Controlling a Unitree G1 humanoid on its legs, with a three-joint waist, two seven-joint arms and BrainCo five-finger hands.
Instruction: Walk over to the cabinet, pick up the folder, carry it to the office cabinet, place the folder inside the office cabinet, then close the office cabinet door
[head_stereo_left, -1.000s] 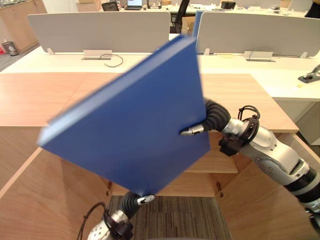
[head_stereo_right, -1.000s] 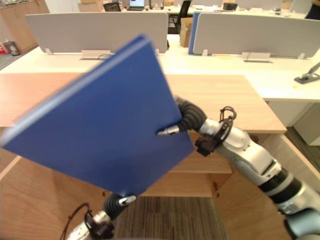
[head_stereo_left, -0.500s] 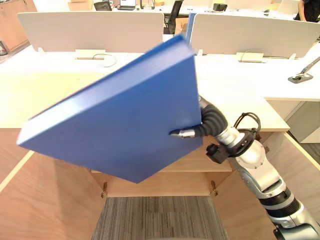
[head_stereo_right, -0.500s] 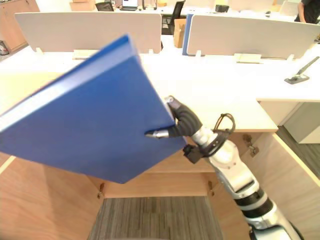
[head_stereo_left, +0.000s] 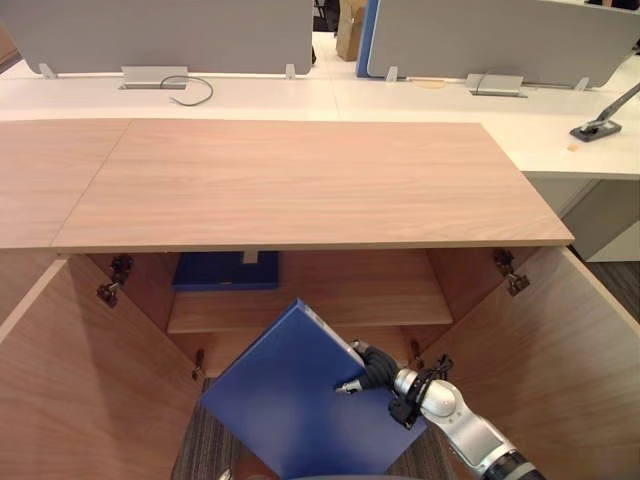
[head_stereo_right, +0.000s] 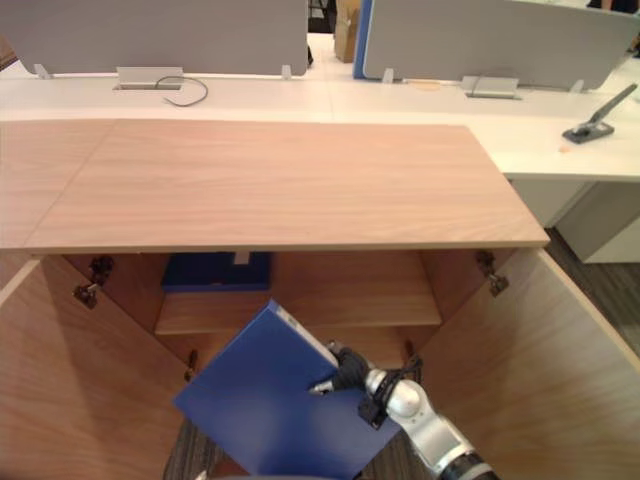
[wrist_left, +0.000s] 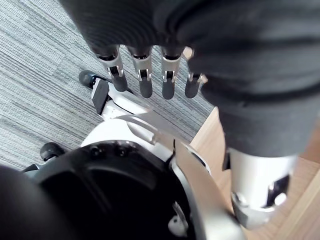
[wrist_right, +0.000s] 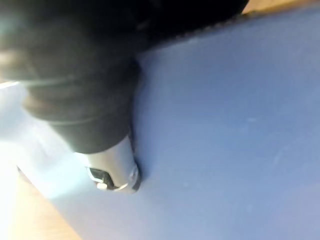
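My right hand (head_stereo_left: 372, 366) pinches the blue folder (head_stereo_left: 290, 405) between open cabinet doors (head_stereo_left: 540, 350); another folder (head_stereo_left: 225, 270) takes the shelf (head_stereo_left: 350, 300)'s left end, the rest open; left hand (wrist_left: 145, 75) slack.

An office: white tabletops (head_stereo_left: 300, 95) with grey divider screens (head_stereo_left: 160, 35) stand in rows behind a low wooden cabinet (head_stereo_left: 300, 180), its doors (head_stereo_left: 90, 390) swung open, on grey striped carpet (wrist_left: 40, 75).

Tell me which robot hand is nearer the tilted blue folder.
Right. The right robot hand grips the folder by its edge; the left robot hand hangs open above the carpet, holding nothing.
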